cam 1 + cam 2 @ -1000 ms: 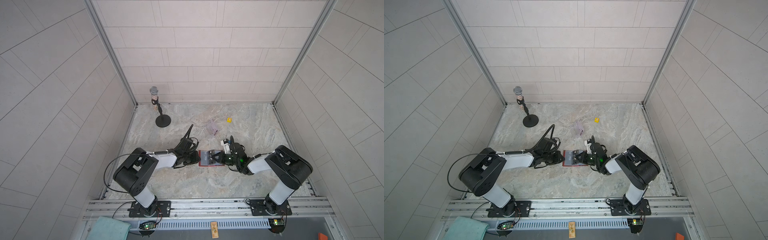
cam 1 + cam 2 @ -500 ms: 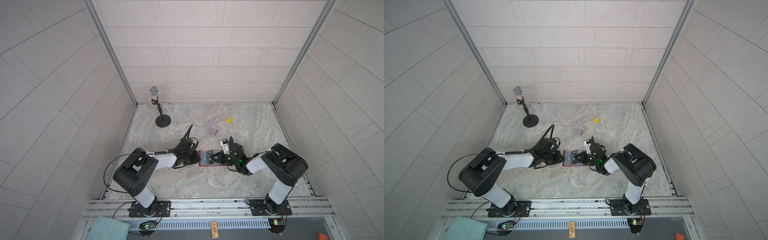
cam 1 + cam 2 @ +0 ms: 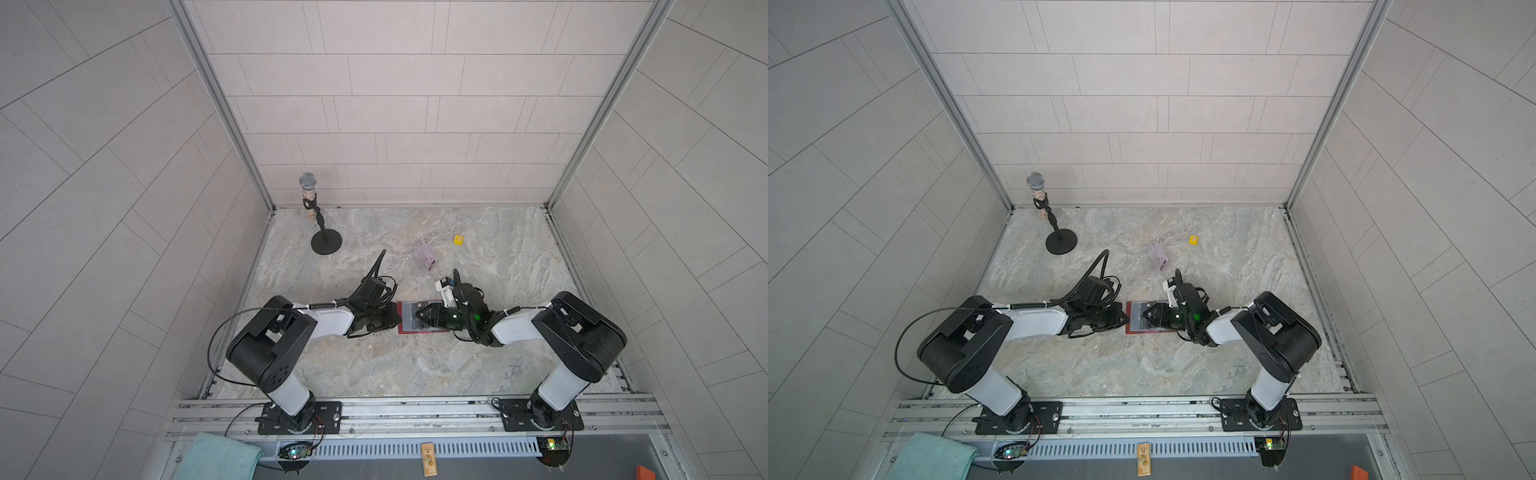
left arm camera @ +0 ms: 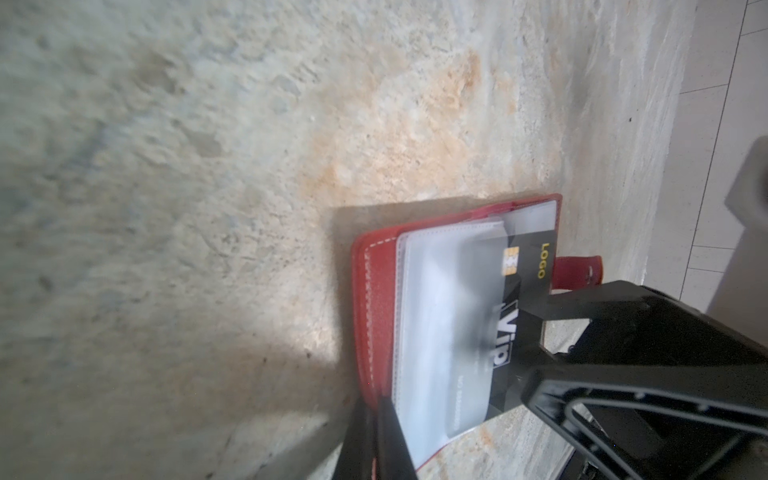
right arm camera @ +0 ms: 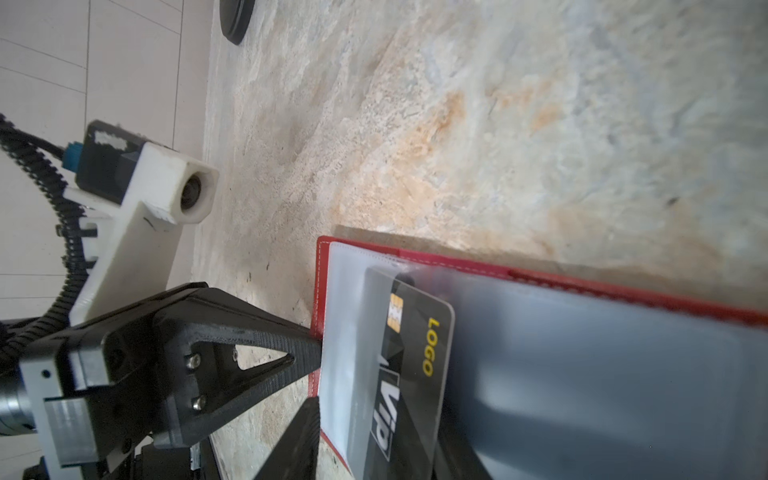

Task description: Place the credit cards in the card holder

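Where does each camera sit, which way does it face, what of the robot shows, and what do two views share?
Both top views: overhead, looking down at the table; both arms, left gripper and right gripper meeting at the card holder.
Left wrist: on the left arm, low over the table, facing the card holder; own fingers at its edge.
Right wrist: on the right arm, facing the opposite way; shows the left gripper and left wrist camera.
Both wrist views share the black card partly inside a clear sleeve.

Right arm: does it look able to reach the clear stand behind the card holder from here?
Probably yes: the clear stand sits just beyond the right gripper, with only bare table between them, and the jaws look open.
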Controlling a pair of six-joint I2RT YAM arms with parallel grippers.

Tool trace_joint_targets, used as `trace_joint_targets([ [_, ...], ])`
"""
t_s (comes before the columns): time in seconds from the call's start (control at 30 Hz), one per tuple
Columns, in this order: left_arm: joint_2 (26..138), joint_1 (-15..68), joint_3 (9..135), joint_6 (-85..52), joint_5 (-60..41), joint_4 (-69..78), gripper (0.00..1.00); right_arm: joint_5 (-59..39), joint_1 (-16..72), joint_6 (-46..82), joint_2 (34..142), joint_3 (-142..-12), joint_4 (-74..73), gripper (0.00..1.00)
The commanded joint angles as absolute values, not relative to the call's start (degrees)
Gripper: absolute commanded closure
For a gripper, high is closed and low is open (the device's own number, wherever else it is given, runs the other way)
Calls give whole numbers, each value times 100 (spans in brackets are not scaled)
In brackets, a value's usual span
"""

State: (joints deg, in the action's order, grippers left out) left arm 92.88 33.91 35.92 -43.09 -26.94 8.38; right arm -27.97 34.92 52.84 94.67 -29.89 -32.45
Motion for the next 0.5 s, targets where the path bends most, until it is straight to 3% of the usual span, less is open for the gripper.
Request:
trace_joint_targets([
  [0.0, 9271, 3435, 3480, -4311, -2681, 608, 100, -2305, 3537, 4839, 9224, -3128, -1928, 53],
  [0.3, 9188, 3436, 3472, -4315, -2704, 597, 100, -1799, 3698, 4254, 8865, -3524, -678, 47],
  [0.47, 9159, 3432, 3472, -4313, -2716, 589, 100, -1366, 3733, 3977, 8839, -3898, -57, 56],
])
